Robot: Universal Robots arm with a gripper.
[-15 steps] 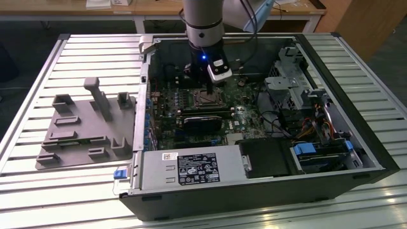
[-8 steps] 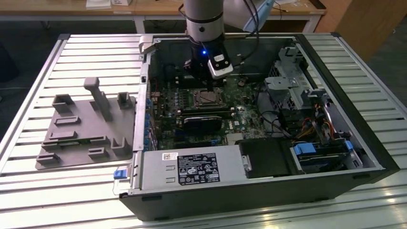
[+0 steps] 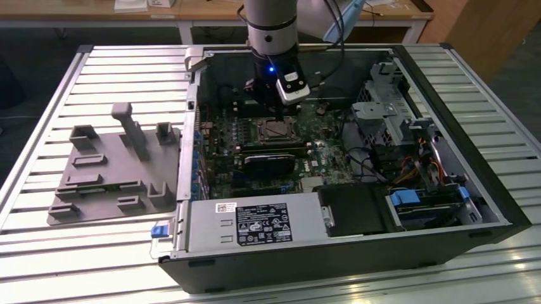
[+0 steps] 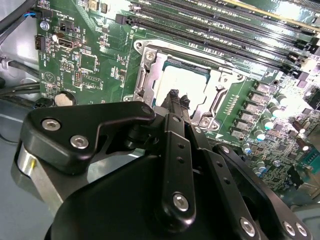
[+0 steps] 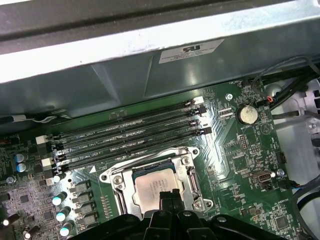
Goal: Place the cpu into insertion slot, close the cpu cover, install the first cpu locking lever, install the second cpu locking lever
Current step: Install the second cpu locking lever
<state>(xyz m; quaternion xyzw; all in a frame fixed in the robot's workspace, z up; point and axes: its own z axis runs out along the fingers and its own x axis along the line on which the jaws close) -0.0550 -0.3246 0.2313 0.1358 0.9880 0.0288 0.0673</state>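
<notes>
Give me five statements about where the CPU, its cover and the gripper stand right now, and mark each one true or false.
1. The cpu sits in the insertion slot on the green board. True.
2. The cpu cover lies closed over the socket, with the chip's metal top showing through its window. True.
3. The gripper holds the cpu up above the computer case. False: the chip lies in the socket, and the gripper's tips are down just over it with nothing between them.
4. The gripper's fingers are spread wide apart. False: they are drawn together in both wrist views.
5. The long memory slots run alongside the socket. True.
</notes>
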